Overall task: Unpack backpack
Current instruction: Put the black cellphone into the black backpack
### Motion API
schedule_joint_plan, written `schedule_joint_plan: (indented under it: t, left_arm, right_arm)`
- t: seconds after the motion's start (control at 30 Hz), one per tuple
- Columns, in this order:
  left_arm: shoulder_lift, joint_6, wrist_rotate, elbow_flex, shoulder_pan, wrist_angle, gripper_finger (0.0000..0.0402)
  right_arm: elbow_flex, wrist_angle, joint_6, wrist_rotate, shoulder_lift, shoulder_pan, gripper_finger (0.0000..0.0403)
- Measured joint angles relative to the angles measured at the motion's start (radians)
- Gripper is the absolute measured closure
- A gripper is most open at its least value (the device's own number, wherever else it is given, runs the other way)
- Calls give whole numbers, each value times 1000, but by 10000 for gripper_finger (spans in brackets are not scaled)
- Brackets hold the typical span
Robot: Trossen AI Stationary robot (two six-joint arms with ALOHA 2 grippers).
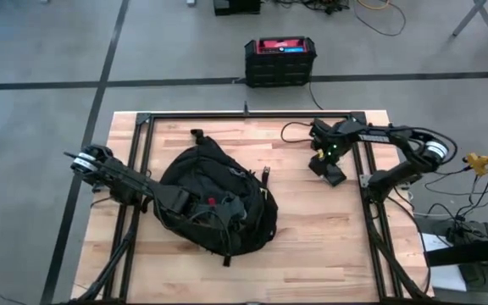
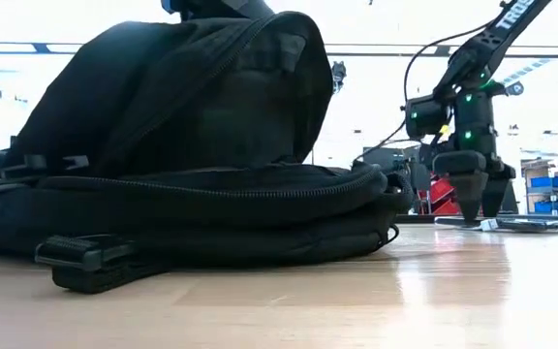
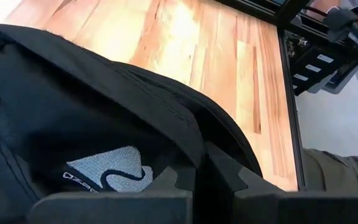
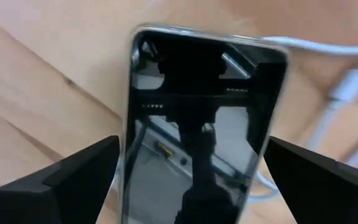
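The black backpack lies on the wooden table left of centre. Its lower part rests flat and an upper flap stands raised. My left gripper reaches into it from the table's left and is shut on the fabric beside a grey-white logo. At the far right, a black glossy phone lies flat on the wood. My right gripper hangs over it, open, with one finger on either side of the phone and neither touching it. My left gripper pinches a fabric edge of the backpack's upper flap between its two fingers, which come level from the table's left. The flap is held up above the rest of the backpack, which stays on the table. One layer or several, I cannot tell.
A white cable lies beside the phone. A black cable loops near the far edge. Black frame rails border the tabletop. A black-and-red box stands on the floor beyond the far edge. Bare wood lies near right.
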Motion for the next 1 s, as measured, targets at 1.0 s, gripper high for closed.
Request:
schedule_joint_plan:
  t: [1.0]
  left_arm:
    - [0, -1, -45, 0, 1, 3, 402]
  right_arm:
    - [-7, 23, 96, 32, 10, 194, 70]
